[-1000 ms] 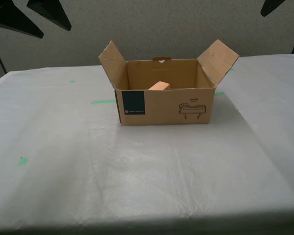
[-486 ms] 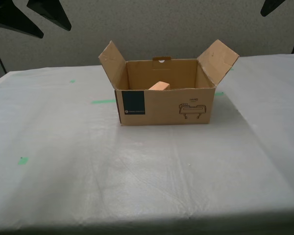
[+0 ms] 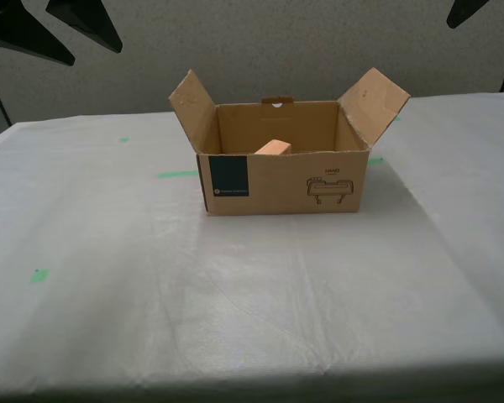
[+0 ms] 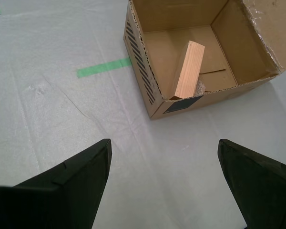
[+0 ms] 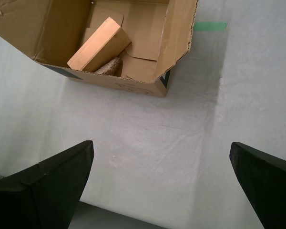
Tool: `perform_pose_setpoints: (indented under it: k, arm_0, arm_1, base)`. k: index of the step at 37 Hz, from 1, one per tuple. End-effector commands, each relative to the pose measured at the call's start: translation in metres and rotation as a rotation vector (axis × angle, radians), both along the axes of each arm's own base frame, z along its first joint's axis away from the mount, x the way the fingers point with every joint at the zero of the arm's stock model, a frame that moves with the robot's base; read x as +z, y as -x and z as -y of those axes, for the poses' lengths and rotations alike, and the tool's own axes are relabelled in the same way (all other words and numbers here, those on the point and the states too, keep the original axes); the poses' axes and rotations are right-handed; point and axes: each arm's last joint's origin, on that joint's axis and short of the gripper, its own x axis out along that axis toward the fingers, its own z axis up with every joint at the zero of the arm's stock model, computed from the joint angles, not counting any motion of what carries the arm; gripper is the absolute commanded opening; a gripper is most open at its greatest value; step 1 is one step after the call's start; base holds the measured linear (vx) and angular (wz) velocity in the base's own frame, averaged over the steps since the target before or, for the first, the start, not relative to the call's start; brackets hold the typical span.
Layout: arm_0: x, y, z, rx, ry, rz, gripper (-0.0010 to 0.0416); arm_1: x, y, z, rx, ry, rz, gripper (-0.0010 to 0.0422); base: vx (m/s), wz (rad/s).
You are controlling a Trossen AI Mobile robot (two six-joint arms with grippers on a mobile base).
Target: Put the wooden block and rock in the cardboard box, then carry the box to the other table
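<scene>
2 items, wooden block (image 5: 98,44) and rock (image 5: 108,66), fill cardboard box (image 3: 281,180).

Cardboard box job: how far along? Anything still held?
Loading looks done: the light tan wooden block leans inside the brown corrugated cardboard box, with the rough beige-grey rock beneath it. The box sits on the wrinkled whitish-grey sheet table with green tape marks. Nothing is in hand: my first gripper and second gripper are open, clear of the box. Whether the carry is finished, I cannot tell.
</scene>
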Motion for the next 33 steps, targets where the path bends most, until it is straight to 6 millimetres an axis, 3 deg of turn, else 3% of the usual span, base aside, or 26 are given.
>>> perform_pose_setpoints:
  k: [1, 33]
  arm_0:
    - [0.0004, 0.0, 0.0001, -0.005, 0.0, 0.002, 0.0398]
    - [0.0004, -0.0001, 0.0001, -0.005, 0.0, 0.002, 0.0399]
  arm_1:
    - [0.0005, -0.0001, 0.0001, -0.001, 0.002, 0.001, 0.0302]
    - [0.0005, 0.0, 0.0001, -0.001, 0.002, 0.001, 0.0302]
  base:
    - [0.0, 0.0]
    - [0.0, 0.0]
